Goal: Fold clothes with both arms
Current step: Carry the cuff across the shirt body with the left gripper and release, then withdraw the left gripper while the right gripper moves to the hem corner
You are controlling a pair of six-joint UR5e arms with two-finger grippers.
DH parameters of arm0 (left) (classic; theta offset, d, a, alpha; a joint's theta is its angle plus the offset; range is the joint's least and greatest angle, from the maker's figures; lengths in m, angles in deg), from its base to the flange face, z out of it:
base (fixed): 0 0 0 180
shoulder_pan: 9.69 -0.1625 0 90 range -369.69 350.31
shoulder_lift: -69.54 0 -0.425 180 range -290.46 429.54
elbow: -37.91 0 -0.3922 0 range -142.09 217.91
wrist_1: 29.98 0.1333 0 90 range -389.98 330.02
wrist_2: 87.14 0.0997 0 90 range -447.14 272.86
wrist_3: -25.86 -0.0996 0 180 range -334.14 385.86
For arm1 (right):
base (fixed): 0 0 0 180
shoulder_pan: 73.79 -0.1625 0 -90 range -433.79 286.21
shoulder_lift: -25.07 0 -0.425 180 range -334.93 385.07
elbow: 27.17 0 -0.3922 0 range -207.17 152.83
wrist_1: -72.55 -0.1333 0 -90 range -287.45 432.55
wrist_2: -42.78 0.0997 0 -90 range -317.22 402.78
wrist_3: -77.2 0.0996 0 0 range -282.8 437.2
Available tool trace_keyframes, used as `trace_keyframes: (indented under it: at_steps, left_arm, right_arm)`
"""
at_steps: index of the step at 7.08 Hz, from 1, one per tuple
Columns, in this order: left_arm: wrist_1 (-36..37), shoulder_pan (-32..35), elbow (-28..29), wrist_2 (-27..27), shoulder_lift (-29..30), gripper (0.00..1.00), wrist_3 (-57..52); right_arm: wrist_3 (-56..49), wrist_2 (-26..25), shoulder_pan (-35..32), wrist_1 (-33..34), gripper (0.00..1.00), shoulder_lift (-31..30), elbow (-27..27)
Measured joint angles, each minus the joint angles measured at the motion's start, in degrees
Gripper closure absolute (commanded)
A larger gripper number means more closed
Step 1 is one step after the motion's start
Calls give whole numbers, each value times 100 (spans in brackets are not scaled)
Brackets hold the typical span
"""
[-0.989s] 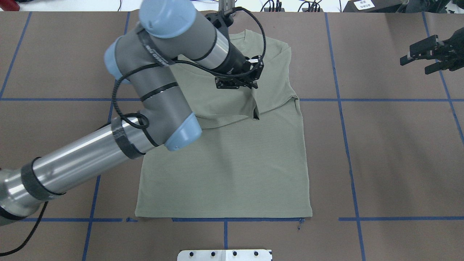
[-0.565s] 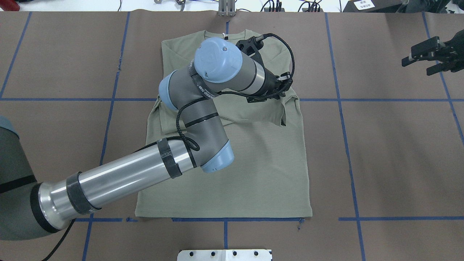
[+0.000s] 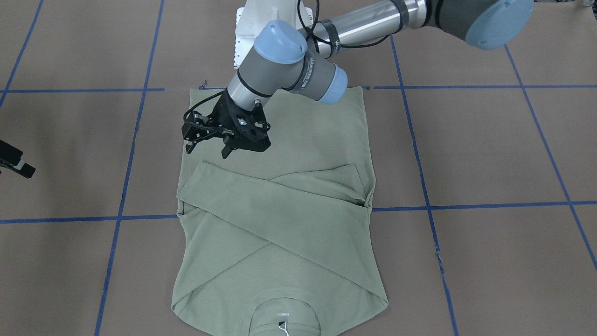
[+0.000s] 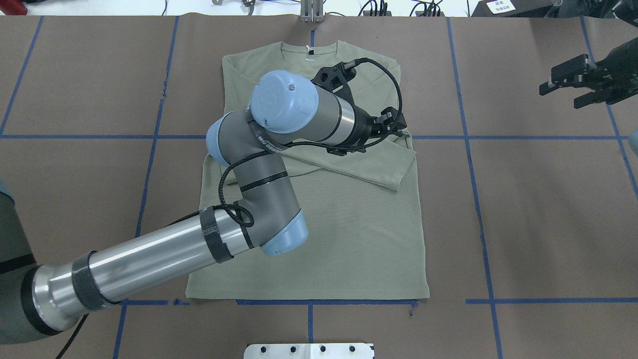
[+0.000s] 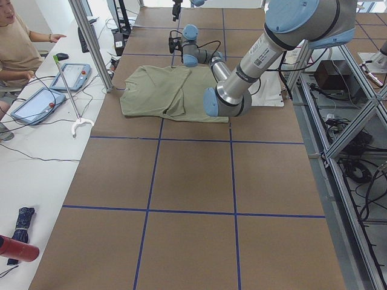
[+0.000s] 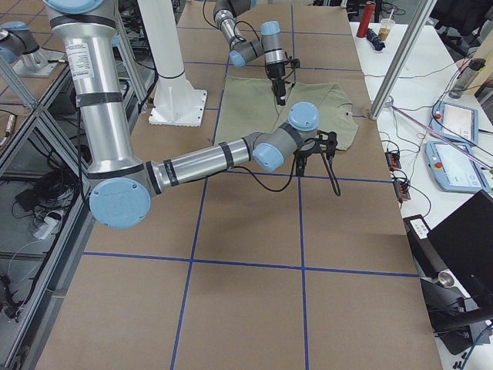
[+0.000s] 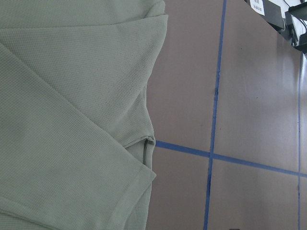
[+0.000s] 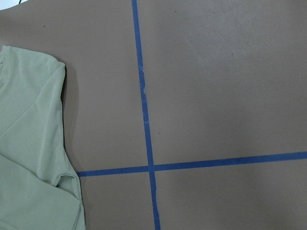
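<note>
The sage-green shirt (image 4: 349, 239) lies flat on the brown table, collar at the far edge, with both sleeves folded across the chest. The upper sleeve (image 3: 280, 219) runs slantwise, and its cuff (image 4: 403, 172) rests near the shirt's right side. My left gripper (image 3: 207, 148) hovers well above the shirt beside that cuff, open and holding nothing. My right gripper (image 4: 563, 92) hangs open and empty over bare table far to the right of the shirt. The left wrist view shows the cuff (image 7: 139, 177) lying flat.
Blue tape lines (image 4: 468, 137) divide the table into squares. The white base plate (image 4: 309, 350) sits at the near edge and a metal post (image 4: 311, 10) at the far edge. A person (image 5: 15, 42) sits at a side desk with tablets (image 5: 72, 75).
The left gripper carried the lifted sleeve rightwards across the chest, then let it go; the sleeve now lies flat. The right gripper drifted slightly left.
</note>
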Motion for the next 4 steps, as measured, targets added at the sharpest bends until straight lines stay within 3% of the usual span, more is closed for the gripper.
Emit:
trace_keyframes:
  at_steps: [2,3,4]
  left_arm:
    - [563,208,-927,-277,-726,18,-545]
    - [851,298,-1339,-320,-1143,15,-920]
    - [995,346,-1688,-345,-1546,0,-1211]
  right_arm:
    - [1317,-1080,1170,32,0,-58,-793]
    - [2144,-1798,1960,45,1,-158,-1244]
    - [2867,-2591,2750,58,3,-275,-1613]
